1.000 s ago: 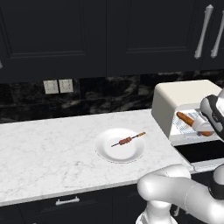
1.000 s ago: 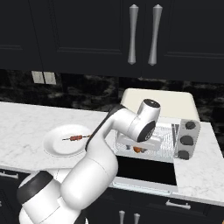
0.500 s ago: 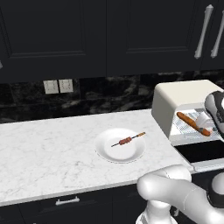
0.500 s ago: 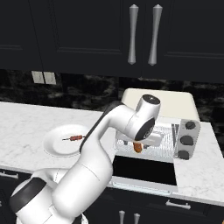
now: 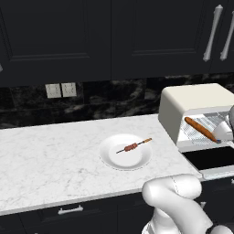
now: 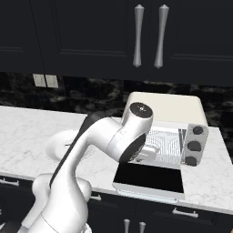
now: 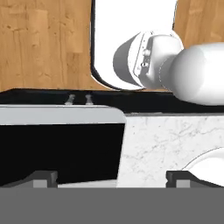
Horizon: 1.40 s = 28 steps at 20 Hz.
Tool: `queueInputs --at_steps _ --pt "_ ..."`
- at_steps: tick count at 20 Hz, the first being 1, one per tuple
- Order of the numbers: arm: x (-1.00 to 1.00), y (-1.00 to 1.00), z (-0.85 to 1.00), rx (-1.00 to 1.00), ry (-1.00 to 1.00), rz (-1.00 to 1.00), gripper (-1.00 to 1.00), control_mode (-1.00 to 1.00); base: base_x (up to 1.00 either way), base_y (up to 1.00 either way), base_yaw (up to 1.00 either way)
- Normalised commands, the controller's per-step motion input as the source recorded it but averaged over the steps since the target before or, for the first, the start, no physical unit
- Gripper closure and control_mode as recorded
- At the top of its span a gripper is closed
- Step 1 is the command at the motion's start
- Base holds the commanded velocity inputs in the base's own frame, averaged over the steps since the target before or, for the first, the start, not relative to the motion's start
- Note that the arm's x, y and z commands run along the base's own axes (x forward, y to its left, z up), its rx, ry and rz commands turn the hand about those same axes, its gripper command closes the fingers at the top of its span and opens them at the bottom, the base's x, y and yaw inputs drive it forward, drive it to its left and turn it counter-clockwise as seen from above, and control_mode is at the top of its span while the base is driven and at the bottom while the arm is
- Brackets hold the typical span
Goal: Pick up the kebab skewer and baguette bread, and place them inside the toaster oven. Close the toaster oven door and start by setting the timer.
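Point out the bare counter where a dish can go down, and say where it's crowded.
Free: the marble counter left of the white plate, out from the wall outlets. Crowded: the toaster oven end, where the open door folds forward and the baguette lies on the rack.

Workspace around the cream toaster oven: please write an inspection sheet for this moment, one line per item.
Surface: white marble counter, bare around the plate.
Job's things: thin kebab skewer with dark chunks lies on the round white plate; long orange-brown baguette lies on the wire rack inside the cream toaster oven; dark glass oven door is folded down open.
Clutter: nothing seen.
Gripper: fingertips apart in the hand view, gripper empty.
Cables: nothing seen.
Surroundings: dark cabinets, black backsplash, wall outlets.
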Motion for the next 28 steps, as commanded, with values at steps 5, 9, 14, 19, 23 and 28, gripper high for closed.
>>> queueInputs --at_steps 5,9,14,19,23,28 --pt "-0.81 0.79 0.06 0.06 -0.01 -0.31 -1.0 -1.0 0.0 0.0 0.0" --pt "-0.55 0.92 0.0 0.06 0.0 -0.41 -1.0 -1.0 0.0 0.0 0.0" --pt "0.08 0.97 0.02 0.01 -0.02 -0.41 -1.0 -1.0 0.0 0.0 0.0" --pt "0.35 0.54 0.14 0.0 0.0 -0.36 -1.0 -1.0 0.0 0.0 0.0" --pt "0.2 0.56 -0.14 0.01 -0.08 -0.41 -1.0 -1.0 0.0 0.0 0.0" --pt "0.42 0.18 -0.18 0.09 -0.11 -0.41 -1.0 -1.0 0.0 0.0 0.0"
